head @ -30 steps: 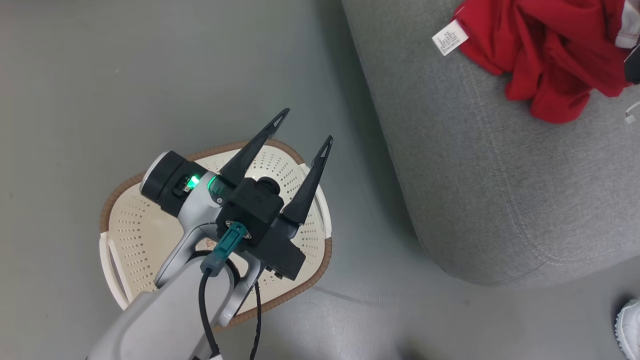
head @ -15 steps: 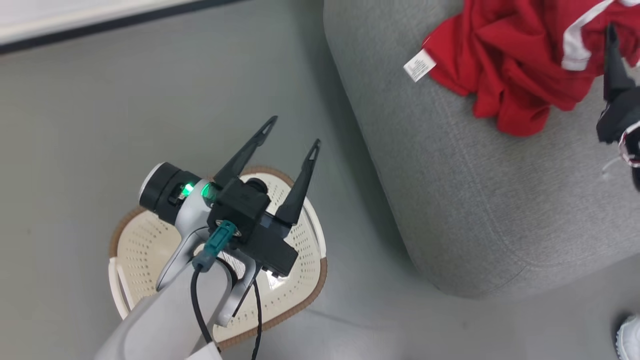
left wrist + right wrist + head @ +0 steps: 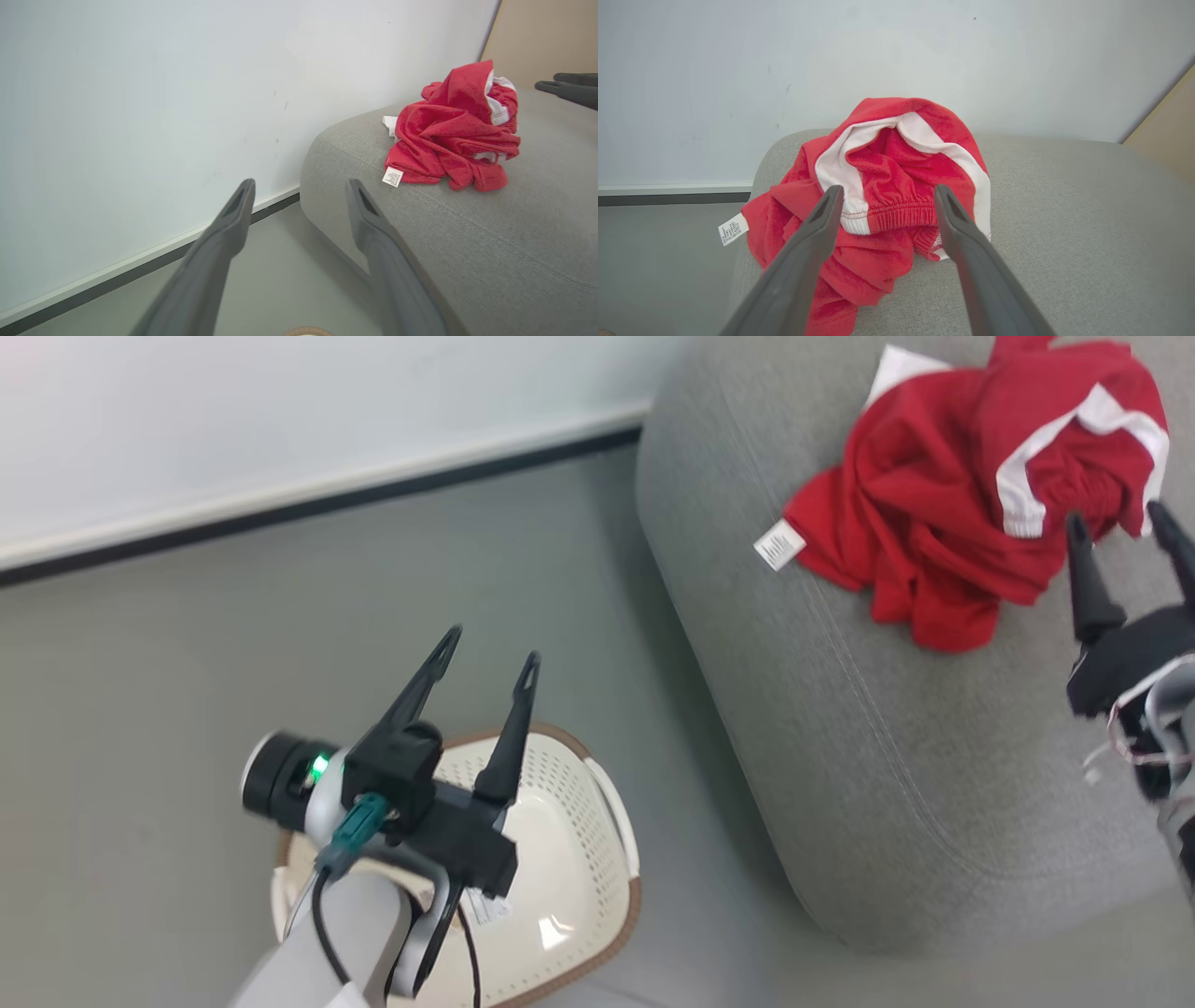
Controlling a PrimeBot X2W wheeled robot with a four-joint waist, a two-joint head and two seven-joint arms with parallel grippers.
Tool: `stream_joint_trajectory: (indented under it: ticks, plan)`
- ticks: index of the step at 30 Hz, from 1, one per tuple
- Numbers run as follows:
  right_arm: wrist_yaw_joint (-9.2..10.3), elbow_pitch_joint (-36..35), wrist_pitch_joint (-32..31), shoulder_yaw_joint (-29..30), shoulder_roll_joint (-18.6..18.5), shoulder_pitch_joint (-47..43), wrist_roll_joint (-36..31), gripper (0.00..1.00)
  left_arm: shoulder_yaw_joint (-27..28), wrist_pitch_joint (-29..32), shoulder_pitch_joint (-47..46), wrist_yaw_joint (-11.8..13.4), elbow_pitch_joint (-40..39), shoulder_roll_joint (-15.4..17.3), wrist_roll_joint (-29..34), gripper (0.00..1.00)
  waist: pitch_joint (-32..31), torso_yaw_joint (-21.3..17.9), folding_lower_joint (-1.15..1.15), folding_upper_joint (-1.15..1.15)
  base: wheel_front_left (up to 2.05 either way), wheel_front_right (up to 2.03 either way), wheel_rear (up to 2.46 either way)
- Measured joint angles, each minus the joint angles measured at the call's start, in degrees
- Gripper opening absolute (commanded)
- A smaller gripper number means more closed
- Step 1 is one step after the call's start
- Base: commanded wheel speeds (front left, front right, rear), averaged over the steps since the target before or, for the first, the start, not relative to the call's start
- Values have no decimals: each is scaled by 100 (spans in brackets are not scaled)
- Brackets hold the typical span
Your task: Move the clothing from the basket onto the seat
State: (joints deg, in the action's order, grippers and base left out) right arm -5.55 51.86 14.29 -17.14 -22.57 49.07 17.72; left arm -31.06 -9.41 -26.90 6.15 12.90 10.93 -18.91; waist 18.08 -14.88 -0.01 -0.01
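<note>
The clothing (image 3: 971, 513), a crumpled red pile with white panels and a small white label, lies on the grey seat (image 3: 887, 728) near its rounded end. My right gripper (image 3: 1117, 518) hovers open just short of the pile, and its wrist view frames the clothing (image 3: 896, 177) between the spread fingers (image 3: 817, 233) without touching it. Over the cream basket (image 3: 569, 859) on the floor, my left gripper (image 3: 492, 647) is open and holds nothing. What shows of the basket's inside is bare. From the left wrist, the clothing (image 3: 453, 135) sits on the seat (image 3: 467, 242).
A white wall with a dark baseboard (image 3: 327, 504) runs behind the grey floor (image 3: 187, 663). A tan panel (image 3: 542, 37) stands behind the seat. The basket sits close to the seat's rounded end, with a narrow strip of floor between them.
The head camera has tilted up, bringing the wall into view. My right gripper has come into view, open, beside the pile; a white-striped piece now tops the pile. The left gripper stays open.
</note>
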Motion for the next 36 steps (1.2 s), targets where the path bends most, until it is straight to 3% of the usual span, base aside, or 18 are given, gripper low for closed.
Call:
stream_joint_trajectory:
  ticks: [6, 11, 29, 36]
  plan:
    - [9, -578, 1, 126, 65, -743, 62, 100, 220, -163, 407, 43, 208, -41, -202, 100, -386, 288, 0, 0, 0, 0, 0]
    - [127, -1293, 1, 215, 225, -1634, 121, 100, 456, -238, 856, 48, 378, -27, -298, 100, -773, 657, 0, 0, 0, 0, 0]
    - [937, -3624, 25, 292, 711, -4029, 37, 100, 991, -388, 2164, 96, 171, 214, -381, 100, -1835, 1574, 0, 0, 0, 0, 0]
    - [1068, -4214, 25, 323, 833, -4793, 29, 100, 1267, -391, 2484, 98, 48, 257, -321, 100, -2044, 1729, 0, 0, 0, 0, 0]
